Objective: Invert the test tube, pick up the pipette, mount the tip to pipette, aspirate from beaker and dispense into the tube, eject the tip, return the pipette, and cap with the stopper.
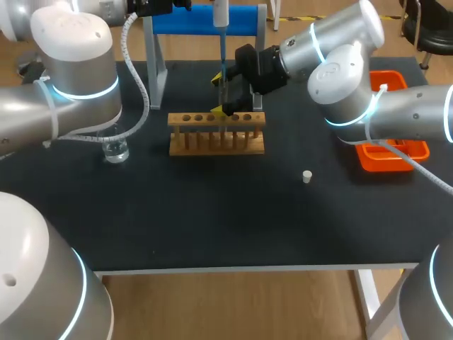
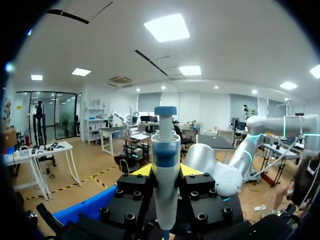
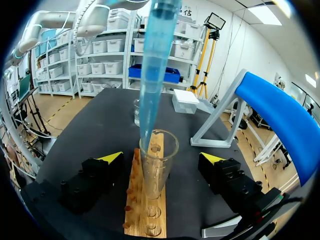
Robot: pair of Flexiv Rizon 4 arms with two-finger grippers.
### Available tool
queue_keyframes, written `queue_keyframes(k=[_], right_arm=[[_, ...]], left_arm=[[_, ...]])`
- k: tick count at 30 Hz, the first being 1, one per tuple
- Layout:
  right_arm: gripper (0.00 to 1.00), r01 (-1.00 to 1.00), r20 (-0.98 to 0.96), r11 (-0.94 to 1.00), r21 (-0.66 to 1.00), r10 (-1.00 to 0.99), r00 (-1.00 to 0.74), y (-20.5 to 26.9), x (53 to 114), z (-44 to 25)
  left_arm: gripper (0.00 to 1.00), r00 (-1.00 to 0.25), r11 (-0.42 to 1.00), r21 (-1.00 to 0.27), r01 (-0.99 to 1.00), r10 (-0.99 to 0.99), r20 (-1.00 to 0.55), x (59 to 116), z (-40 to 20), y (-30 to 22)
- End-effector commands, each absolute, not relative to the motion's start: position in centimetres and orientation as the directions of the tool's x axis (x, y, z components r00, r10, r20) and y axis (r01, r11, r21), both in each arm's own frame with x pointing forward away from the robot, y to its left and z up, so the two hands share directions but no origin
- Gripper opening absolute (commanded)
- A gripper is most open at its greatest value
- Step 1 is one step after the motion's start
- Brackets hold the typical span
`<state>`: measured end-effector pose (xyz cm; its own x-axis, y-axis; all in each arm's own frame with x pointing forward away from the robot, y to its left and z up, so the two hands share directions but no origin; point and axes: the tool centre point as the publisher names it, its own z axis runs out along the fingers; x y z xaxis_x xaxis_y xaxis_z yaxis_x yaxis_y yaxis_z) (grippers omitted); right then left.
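Two arms: both work over the rack at the back. The left arm (image 1: 78, 78) comes in high from the left corner, wrist nearly level. The right arm (image 1: 347, 78) reaches across from the right, wrist low and facing the rack.
Black table (image 1: 212, 219): it carries all the kit.
Blue-topped grey stand (image 1: 205, 20): just behind the rack, with no pipette on it, so the return is yet to come.
Orange plastic tray (image 1: 386, 159): at the right edge, under the right arm. I'd guess the tip is ejected there.
Wooden test-tube rack (image 1: 216, 142): mid-table, one row of holes.
White-and-blue pipette (image 2: 165, 150): upright, plunger on top, so pick-up looks done.
Left gripper (image 2: 166, 171): clamped on the pipette's body from both sides.
Right gripper (image 3: 162, 159): fingers spread wide, one on each side of the tube, neither touching. It holds nothing.
Round glass beaker (image 1: 115, 150): near the left arm, well apart from the rack.
Clear glass test tube (image 3: 159, 170): standing mouth-up in the rack, so inverting looks done.
Translucent blue tip (image 3: 155, 65): mounted, and its point is down inside the tube's mouth. We're at the dispense, I'd say, though I can't tell whether any liquid has gone in.
Small white stopper (image 1: 306, 176): lying on the table to the right of the rack, well apart. Ejecting, returning and capping are all left.
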<state>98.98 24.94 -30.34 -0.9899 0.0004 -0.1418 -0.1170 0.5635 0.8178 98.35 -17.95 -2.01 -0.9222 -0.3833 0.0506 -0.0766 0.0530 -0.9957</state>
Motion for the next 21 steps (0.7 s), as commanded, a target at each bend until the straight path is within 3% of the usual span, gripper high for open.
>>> queue_keyframes(k=[1,21], right_arm=[[1.0,-0.116,-0.14,0.565,0.817,-0.001,-0.99,24.88,99.0,-30.27],[1.0,-0.116,-0.14,0.565,0.817,-0.001,-0.99,24.88,99.0,-30.27]], left_arm=[[0.0,-0.92,0.056,-0.995,-0.079,-0.389,0.051,98.23,-2.11,-17.78],[0.0,-0.91,0.086,-0.994,-0.066,-0.414,0.024,99.1,-2.27,-17.26]])
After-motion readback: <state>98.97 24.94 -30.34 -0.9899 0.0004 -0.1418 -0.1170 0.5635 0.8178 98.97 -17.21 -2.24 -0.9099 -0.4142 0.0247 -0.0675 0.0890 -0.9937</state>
